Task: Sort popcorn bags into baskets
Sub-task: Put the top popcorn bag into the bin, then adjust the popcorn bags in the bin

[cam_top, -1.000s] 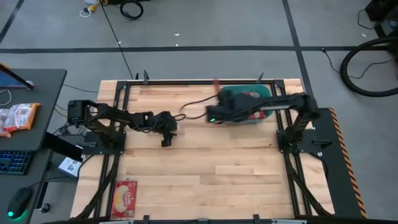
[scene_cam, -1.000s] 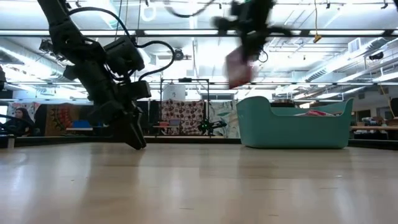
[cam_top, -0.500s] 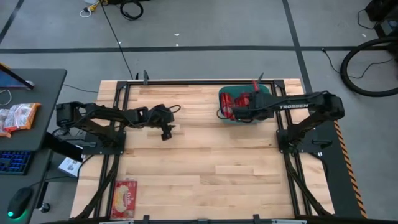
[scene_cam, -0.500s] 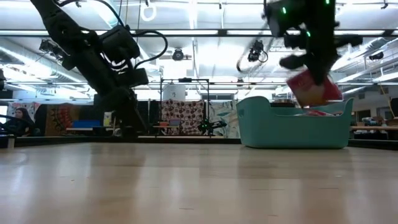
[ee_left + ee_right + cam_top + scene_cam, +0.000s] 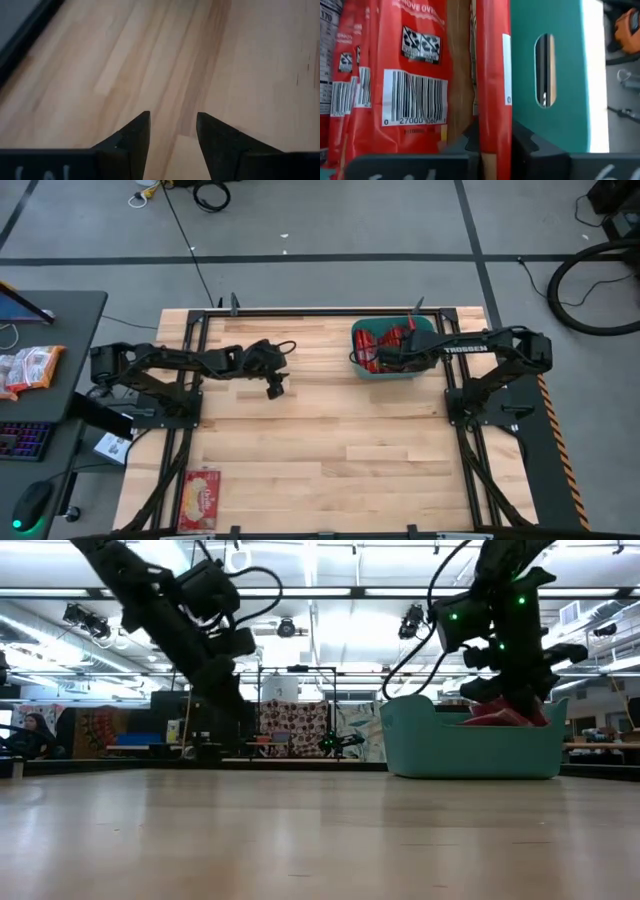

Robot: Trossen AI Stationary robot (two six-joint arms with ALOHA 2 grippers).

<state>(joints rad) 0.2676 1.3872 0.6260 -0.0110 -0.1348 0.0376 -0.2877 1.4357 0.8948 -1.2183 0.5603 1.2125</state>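
The teal basket (image 5: 356,346) stands at the table's far right, with several red popcorn bags (image 5: 415,65) standing in it. My right gripper (image 5: 380,360) reaches down into the basket, shut on one more red popcorn bag (image 5: 492,75), seen edge-on next to the basket's wall (image 5: 545,125). My left gripper (image 5: 275,387) hangs open above bare wood left of the middle, with nothing between its fingers (image 5: 132,142). One popcorn bag (image 5: 201,497) lies flat near the table's near left corner. My right gripper pinches the popcorn bag between its two fingers, one on each flat face, at the bag's upper edge (image 5: 492,131). The fingers slant down from above. The bag stands on edge inside the basket beside the other bags; its lower end is hidden.
Paler orange-and-white packets (image 5: 30,368) lie on the dark side desk left of the table, beside a keyboard. The basket's wall has a handle slot (image 5: 545,70). Bare wood (image 5: 340,450) fills the table's middle and near right.
My right gripper has carried the bag toward the table's right edge and down, from above the basket's left rim into the basket. My left gripper has risen from the tabletop, staying open.
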